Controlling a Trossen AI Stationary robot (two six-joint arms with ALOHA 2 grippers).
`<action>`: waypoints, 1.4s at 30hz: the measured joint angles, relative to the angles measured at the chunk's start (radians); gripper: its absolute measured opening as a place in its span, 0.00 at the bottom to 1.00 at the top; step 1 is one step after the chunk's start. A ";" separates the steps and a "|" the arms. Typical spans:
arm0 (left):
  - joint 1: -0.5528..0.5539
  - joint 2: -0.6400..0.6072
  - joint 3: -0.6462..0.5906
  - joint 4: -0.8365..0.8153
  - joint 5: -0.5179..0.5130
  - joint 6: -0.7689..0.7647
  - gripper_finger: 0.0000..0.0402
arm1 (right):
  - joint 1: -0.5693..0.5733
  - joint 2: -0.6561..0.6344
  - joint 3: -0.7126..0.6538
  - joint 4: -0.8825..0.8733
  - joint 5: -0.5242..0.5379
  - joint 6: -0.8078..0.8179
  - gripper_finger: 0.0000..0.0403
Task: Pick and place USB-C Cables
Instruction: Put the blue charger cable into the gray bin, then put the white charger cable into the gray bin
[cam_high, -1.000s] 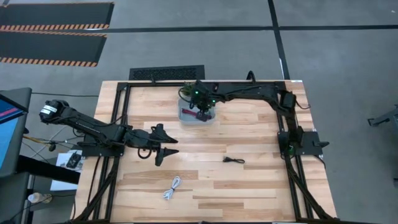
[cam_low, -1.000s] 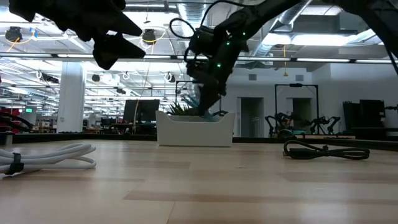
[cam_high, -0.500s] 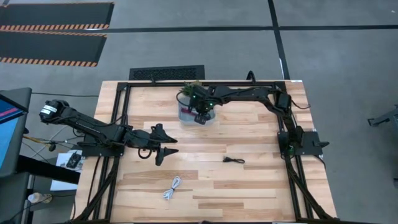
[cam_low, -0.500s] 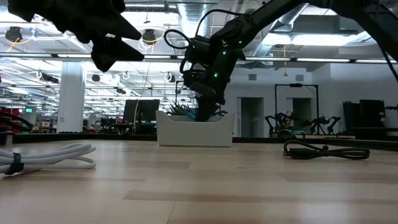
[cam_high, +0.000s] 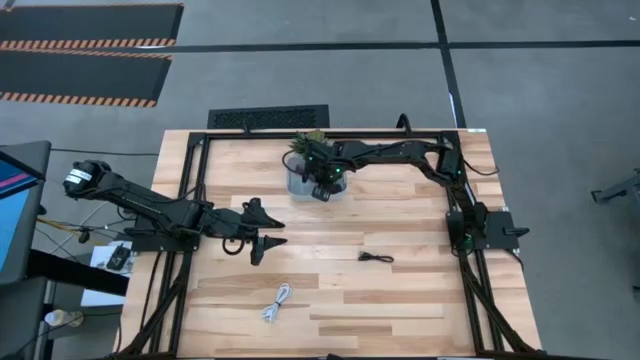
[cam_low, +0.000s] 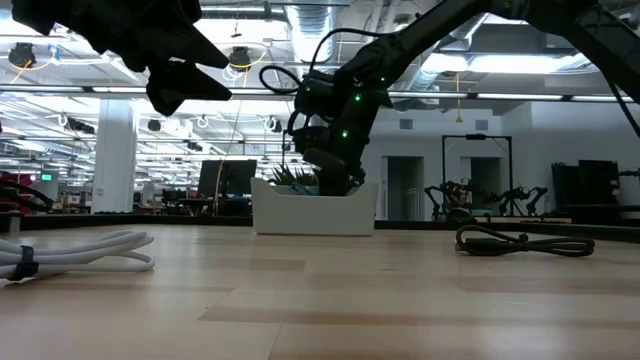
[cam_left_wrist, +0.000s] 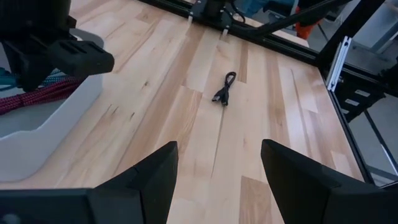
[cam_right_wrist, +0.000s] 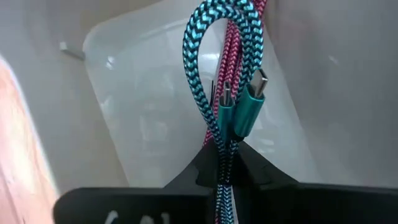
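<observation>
My right gripper (cam_high: 323, 187) is down in the clear bin (cam_high: 296, 185) at the table's far middle, shut on the teal cable (cam_right_wrist: 200, 74). The black cable (cam_high: 376, 258) lies flat on the table right of centre, also in the left wrist view (cam_left_wrist: 224, 89). Near the table's near edge lies the white cable (cam_high: 277, 300), which the low view shows as well (cam_low: 70, 252). My left gripper (cam_high: 270, 233) hovers open above the table's left middle, touching nothing. My right gripper pinches the teal cable's strands (cam_right_wrist: 219, 146) between its two fingers, and the maroon strands (cam_right_wrist: 231, 93) lie in the bin beneath them. The fingers come from above, pointing down into the bin. The teal cable reaches down from the fingers, and the maroon cable (cam_left_wrist: 37, 96) lies in the bin.
A small green plant (cam_high: 307, 141) stands just beyond the bin at the far edge. A black frame (cam_high: 190, 190) runs along the table's left, far and right sides. Bare wood lies between the bin and the black and white cables.
My right gripper has lowered into the bin. The maroon cable that showed under it a second ago in the high view is now hidden beneath the gripper. The left arm has kept still.
</observation>
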 joint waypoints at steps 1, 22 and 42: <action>0.000 0.000 0.000 0.001 -0.001 0.000 0.55 | 0.000 0.000 0.000 0.001 -0.001 0.000 0.10; 0.000 0.000 0.000 0.001 -0.002 -0.002 0.55 | 0.006 0.000 0.000 0.019 0.029 -0.014 0.31; 0.000 0.000 0.000 -0.007 -0.001 -0.004 0.55 | 0.042 -0.061 0.230 -0.333 0.045 -0.084 0.55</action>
